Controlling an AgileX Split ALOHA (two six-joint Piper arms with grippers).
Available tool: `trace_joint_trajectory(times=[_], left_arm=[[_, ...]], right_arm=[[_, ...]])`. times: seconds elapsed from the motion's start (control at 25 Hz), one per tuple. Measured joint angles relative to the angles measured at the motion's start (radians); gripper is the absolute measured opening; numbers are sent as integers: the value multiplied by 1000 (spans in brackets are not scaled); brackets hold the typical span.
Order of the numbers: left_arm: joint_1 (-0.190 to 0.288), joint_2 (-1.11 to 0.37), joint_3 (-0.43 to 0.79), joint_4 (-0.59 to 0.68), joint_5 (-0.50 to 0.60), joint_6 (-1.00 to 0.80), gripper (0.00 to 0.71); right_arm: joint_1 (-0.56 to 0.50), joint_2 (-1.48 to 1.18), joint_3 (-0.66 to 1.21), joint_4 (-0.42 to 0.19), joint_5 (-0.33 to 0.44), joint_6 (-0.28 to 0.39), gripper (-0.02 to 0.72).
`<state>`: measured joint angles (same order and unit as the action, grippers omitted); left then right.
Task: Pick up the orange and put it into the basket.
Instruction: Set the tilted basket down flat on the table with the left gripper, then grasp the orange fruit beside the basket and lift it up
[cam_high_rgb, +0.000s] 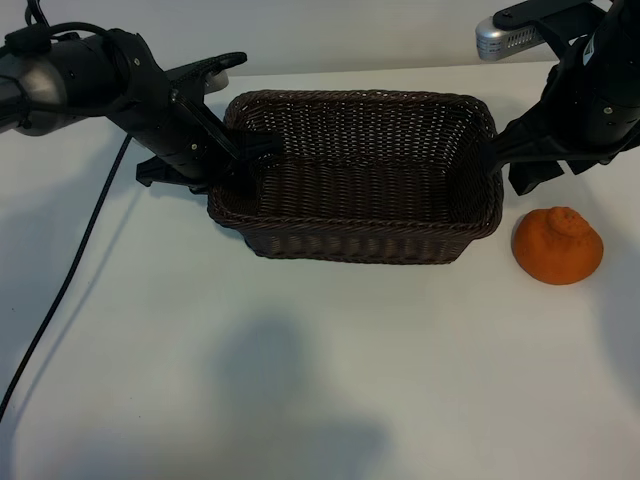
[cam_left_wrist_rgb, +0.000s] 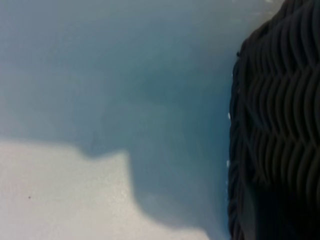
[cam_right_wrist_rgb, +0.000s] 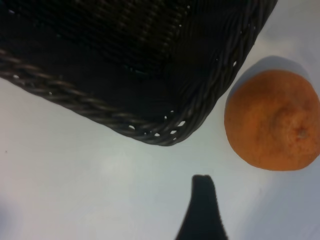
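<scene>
The dark brown wicker basket (cam_high_rgb: 365, 238) stands in the middle of the white table. The orange (cam_high_rgb: 558, 245) lies on the table just off the basket's right end, touching nothing. My left gripper (cam_high_rgb: 243, 152) is shut on the basket's left wall, one finger inside and one outside; the left wrist view shows that woven wall (cam_left_wrist_rgb: 275, 125) close up on its right side and mostly shadowed table beside it. My right gripper (cam_high_rgb: 515, 160) hovers open at the basket's right end, above and behind the orange. In the right wrist view the orange (cam_right_wrist_rgb: 272, 120) lies beside the basket's corner (cam_right_wrist_rgb: 150, 131), with one dark fingertip (cam_right_wrist_rgb: 202, 200) showing apart from both.
A black cable (cam_high_rgb: 70, 270) trails across the table's left side. A silver part (cam_high_rgb: 505, 40) of the right arm's rig sticks out at the back right. Bare white table (cam_high_rgb: 330, 380) stretches in front of the basket.
</scene>
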<state>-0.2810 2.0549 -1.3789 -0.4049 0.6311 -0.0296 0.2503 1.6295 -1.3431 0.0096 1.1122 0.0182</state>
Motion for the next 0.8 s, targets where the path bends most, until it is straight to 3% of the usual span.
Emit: trace_joint_trajectory(times=[0.12,0.32,0.36,0.56,0.8], left_arm=[[0,0,-2,-10,5,-2,255],[0,-3,-7,-23,33,-4,623],[0,-5,-7,-23,38,-4,667],[0,-54,-8,29,93,-18,699],[0,-186,-8,220,167,-107,686]], right_arm=[[0,0,0,0,1,-1,532],[0,0,0,0,4,-1,532],[0,0,0,0,4,-1,532],[0,0,0,0,7,-1,532],[0,0,0,0,18,-1,531]])
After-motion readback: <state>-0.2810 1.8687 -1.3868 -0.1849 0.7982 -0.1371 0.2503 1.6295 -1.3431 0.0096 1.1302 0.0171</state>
